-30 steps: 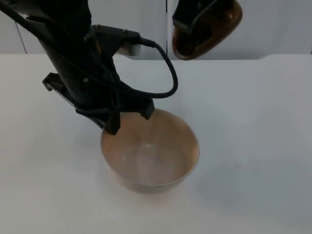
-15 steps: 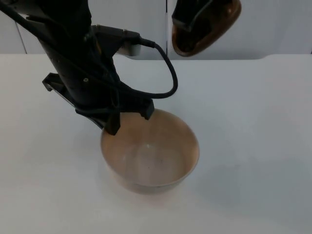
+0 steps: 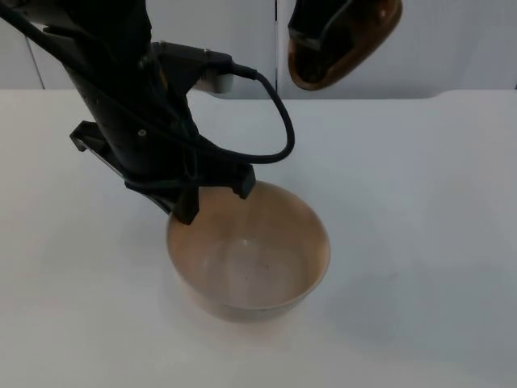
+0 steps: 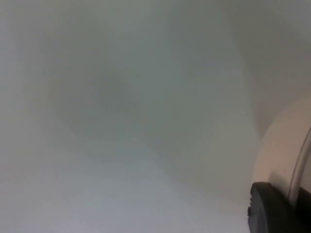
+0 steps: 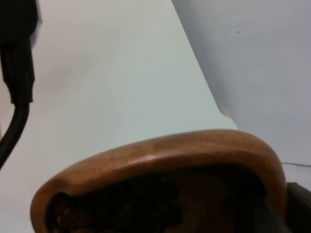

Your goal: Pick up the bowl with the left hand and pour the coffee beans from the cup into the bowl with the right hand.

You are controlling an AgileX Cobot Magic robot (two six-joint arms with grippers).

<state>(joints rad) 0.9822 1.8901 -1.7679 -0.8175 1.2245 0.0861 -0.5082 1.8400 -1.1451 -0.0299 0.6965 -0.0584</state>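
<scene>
Left jaws (image 3: pixel 187 212): clamped on the bowl's (image 3: pixel 250 255) rim at its 10 o'clock; rim runs past the fingertip in the left wrist view.
Right jaws (image 3: pixel 311 36): gripping the cup (image 3: pixel 347 44), high at 12 o'clock of the bowl, well apart from it.
Cup: tilted, beans (image 5: pixel 116 206) inside.
Bowl: centre of the tabletop (image 3: pixel 420 202), interior bare.
Pour advice: bring the cup lip over bowl centre before tipping further; tip slowly; hold the bowl level.

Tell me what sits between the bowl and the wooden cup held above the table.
Nothing: in the top view bare white table separates the bowl from the cup.
</scene>
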